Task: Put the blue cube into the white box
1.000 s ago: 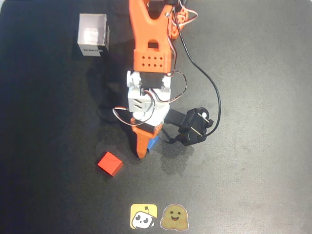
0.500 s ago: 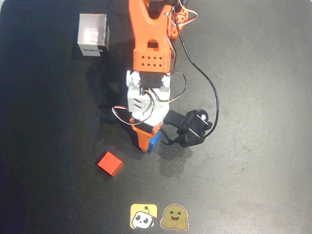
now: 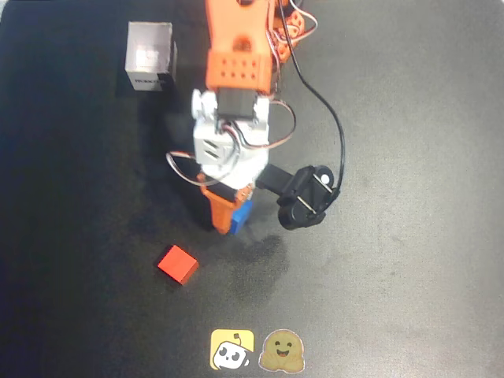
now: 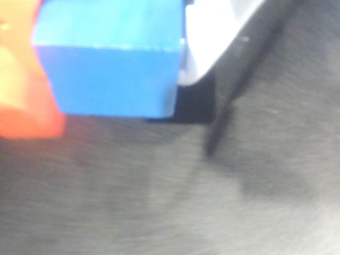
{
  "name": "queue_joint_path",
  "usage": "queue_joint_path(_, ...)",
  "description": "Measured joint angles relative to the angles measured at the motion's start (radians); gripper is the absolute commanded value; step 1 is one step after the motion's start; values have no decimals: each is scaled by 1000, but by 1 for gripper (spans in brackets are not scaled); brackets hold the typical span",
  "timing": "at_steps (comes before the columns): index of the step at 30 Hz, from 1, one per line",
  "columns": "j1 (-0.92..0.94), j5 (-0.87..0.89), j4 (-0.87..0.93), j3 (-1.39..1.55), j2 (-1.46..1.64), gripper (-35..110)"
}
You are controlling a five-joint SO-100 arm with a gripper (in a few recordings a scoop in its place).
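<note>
The hand [image 3: 231, 214] grips the blue cube [image 3: 241, 214] at frame centre, apparently carrying it. Next it must swing to the white box [image 3: 150, 55] upper left and release.

Black matte tabletop [image 3: 409, 299]; white box [image 3: 150, 55] standing near its upper left, red cube [image 3: 177, 264] lying lower left of centre, well apart from the box; two cartoon stickers [image 3: 257, 350] at the bottom edge
</note>
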Motion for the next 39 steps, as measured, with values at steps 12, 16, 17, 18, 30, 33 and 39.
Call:
queue_joint_path(12, 137, 118, 120, -41, 178, 0)
queue_joint_path(16, 253, 153, 158, -38, 262, 0)
queue_joint_path(17, 284, 161, 167, -38, 282, 0)
queue_joint_path(18, 307, 172, 181, -38, 301, 0)
queue_joint_path(30, 552, 311, 238, -6, 456, 0)
queue_joint_path(33, 617, 353, 258, 14, 465, 0)
queue_joint_path(39, 733, 411, 276, 138, 548, 0)
